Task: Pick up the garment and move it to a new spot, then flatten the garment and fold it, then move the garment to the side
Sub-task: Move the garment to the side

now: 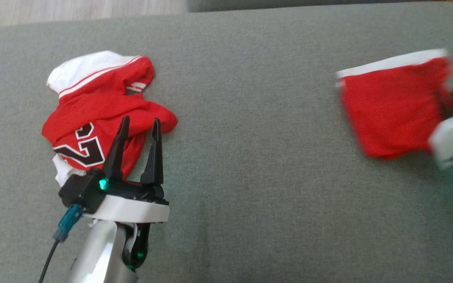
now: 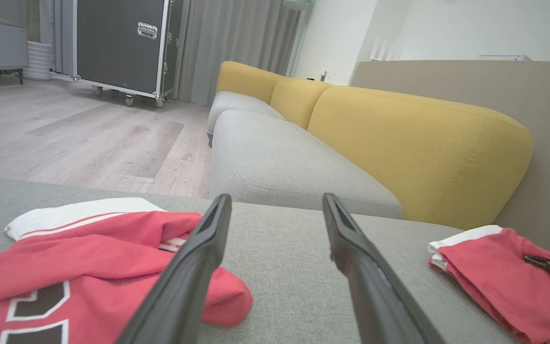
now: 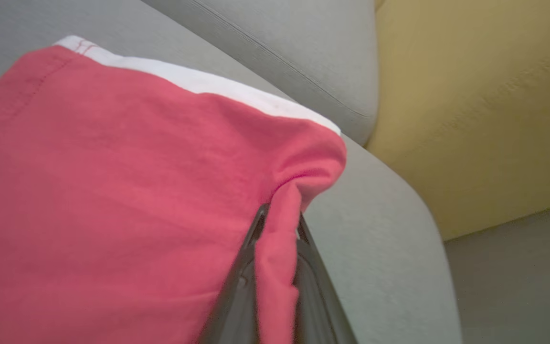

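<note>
The right claw [image 3: 279, 224] is shut tight on a small bunch of the red garment [image 1: 391, 106], near a corner by its white band. The rest of the garment spreads out to the left of that claw, over the grey cushion [image 1: 250, 157]. It looks folded, so I think the job now is to put it off to the side.

What could go wrong? The claw holds just a little pinch of cloth. If it pulls fast, the cloth may slip out and the garment would drop. The layers hang from one corner, so the fold could fall open and get messy. The round edge of the cushion is close on the far side of that claw, with a yellow sofa back [image 3: 485, 105] past it. Set down too far that way, the garment could slide off.

The left claw [image 1: 140, 119] is wide apart and holds nothing. A crumpled red jersey [image 1: 92, 98] lies under its left finger and just ahead. If that claw dips, it could snag the jersey and drag it
</note>
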You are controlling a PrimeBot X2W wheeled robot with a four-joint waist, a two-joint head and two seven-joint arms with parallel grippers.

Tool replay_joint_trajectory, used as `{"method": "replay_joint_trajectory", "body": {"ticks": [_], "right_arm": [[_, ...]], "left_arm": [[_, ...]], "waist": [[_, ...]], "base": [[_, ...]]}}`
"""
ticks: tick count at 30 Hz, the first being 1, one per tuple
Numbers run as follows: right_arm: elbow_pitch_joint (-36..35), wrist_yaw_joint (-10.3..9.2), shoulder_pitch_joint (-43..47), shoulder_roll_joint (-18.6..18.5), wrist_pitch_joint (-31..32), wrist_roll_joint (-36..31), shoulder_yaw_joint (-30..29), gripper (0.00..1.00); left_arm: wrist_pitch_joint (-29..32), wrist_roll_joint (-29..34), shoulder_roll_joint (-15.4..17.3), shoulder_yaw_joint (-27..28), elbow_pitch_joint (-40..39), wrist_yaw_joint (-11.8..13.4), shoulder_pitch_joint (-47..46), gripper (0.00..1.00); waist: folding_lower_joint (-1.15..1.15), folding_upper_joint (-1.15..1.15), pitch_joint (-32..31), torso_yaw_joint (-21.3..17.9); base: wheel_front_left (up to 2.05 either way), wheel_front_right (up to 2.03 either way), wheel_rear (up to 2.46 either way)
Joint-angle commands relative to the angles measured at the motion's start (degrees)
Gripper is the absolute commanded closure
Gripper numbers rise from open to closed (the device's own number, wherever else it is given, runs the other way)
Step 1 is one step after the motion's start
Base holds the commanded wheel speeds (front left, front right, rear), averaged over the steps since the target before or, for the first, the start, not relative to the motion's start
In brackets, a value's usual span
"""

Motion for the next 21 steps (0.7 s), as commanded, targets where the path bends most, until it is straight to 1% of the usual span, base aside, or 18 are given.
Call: {"method": "replay_joint_trajectory", "body": {"ticks": [1, 4, 7, 8, 9, 13, 20, 21], "right_arm": [[-1.23, -0.31, -1.87, -1.99, -0.03, 0.42, 0.67, 1.00], [0.51, -0.31, -3.64, -7.12, 0.54, 1.17, 0.00, 1.00], [2.24, -0.31, -5.05, -10.29, 0.97, 1.64, -2.05, 1.00], [3.31, -0.31, -5.86, -10.66, 1.11, 3.23, -5.05, 1.00], [3.52, -0.31, -6.19, -10.60, 1.32, 3.53, -6.41, 1.00], [3.50, -0.31, -6.85, -10.76, 2.24, 1.45, -9.86, 1.00], [3.13, -0.31, -6.56, -9.04, 3.91, -1.84, -14.79, 1.00], [2.96, -0.31, -6.46, -8.73, 4.13, -2.36, -15.43, 0.80]], "left_arm": [[-0.54, -0.01, 0.69, 1.53, -2.05, 0.09, -1.84, 0.00], [-0.54, -0.12, 0.67, 1.15, -2.39, 0.09, -2.58, 0.00], [-0.54, -0.27, 0.67, 0.90, -2.54, 0.09, -3.26, 0.00], [-0.54, -0.37, 0.68, 0.85, -2.62, 0.09, -3.67, 0.00], [-0.54, -0.41, 0.70, 0.85, -2.63, 0.09, -3.82, 0.00], [-0.54, -0.45, 0.73, 0.77, -2.70, 0.09, -4.38, 0.00], [-0.54, -0.59, 0.87, 0.74, -2.38, 0.09, -5.23, 0.00], [-0.54, -0.60, 0.89, 0.76, -2.30, 0.09, -5.32, 0.00]], "waist": [[0.00, 0.00, 0.65, 0.42], [0.00, 0.00, 2.00, 1.08], [0.00, 0.00, 3.23, 1.71], [0.00, 0.00, 3.98, 2.01], [0.00, 0.00, 4.29, 2.11], [0.00, 0.00, 5.41, 2.42], [0.00, 0.00, 6.03, 2.43], [0.00, 0.00, 5.96, 2.40]], "base": [[0.00, 0.00, 0.00], [0.00, 0.00, 0.00], [0.00, 0.00, 0.00], [0.00, 0.00, 0.00], [0.00, 0.00, 0.00], [0.00, 0.00, 0.00], [0.00, 0.00, 0.00], [0.00, 0.00, 0.00]]}}
